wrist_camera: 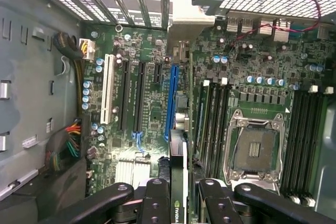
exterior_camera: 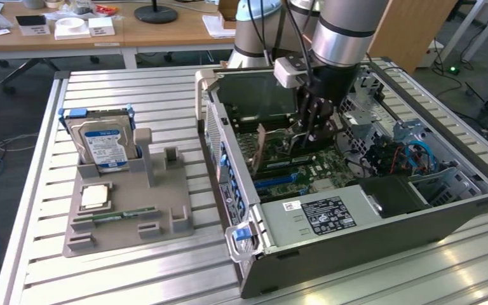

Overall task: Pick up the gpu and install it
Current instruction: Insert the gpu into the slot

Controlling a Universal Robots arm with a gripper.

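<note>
My gripper [exterior_camera: 311, 135] reaches down into the open computer case [exterior_camera: 380, 222] and is shut on the gpu [exterior_camera: 261, 147]. In the wrist view the gpu [wrist_camera: 178, 153] runs edge-on as a thin dark card between the two black fingers [wrist_camera: 156, 198]. It passes from the gripper [wrist_camera: 178, 195] toward its silver bracket [wrist_camera: 191, 23] at the case's rear slots. The card hangs over the motherboard [wrist_camera: 152, 108], right beside the long blue slot [wrist_camera: 170, 98]. I cannot tell whether its edge touches the slot.
A grey holder [exterior_camera: 125, 210] at the exterior view's left carries a hard drive [exterior_camera: 104, 143], a processor [exterior_camera: 96, 197] and a green RAM stick [exterior_camera: 112, 216]. Inside the case are a white slot [wrist_camera: 107, 95], an open processor socket [wrist_camera: 257, 148] and cable bundles [wrist_camera: 71, 145].
</note>
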